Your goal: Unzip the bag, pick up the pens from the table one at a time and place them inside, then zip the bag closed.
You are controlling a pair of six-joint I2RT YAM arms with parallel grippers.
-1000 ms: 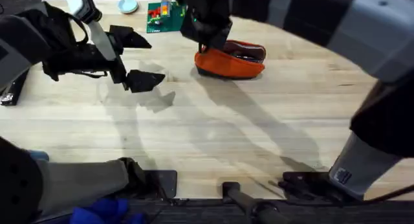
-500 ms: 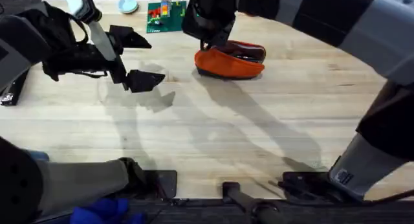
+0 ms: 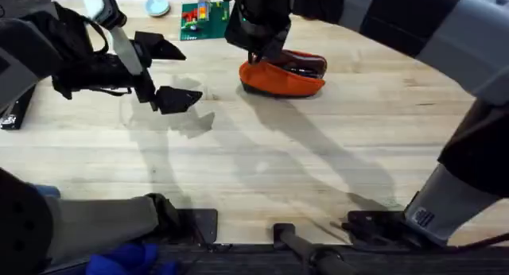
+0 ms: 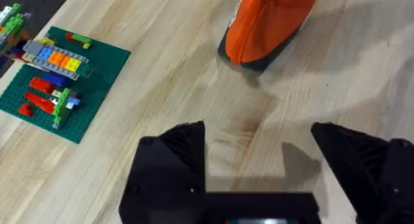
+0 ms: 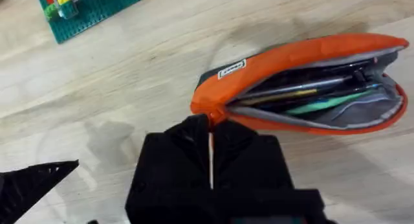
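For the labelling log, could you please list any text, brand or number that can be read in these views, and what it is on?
The bag has a small white tag with dark print, too small to read.
The right arm carries a white sticker near its base, too blurred to read.
Nothing else bears legible text.

Bright even light; soft arm shadows cross the table [image 3: 318,172]; near arms blurred.

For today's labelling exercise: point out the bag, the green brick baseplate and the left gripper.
bag [image 5: 272,68], right wrist view, orange side panel.
green brick baseplate [image 4: 97,88], left wrist view, bare green corner.
left gripper [image 4: 259,153], left wrist view, midway between its open fingers.
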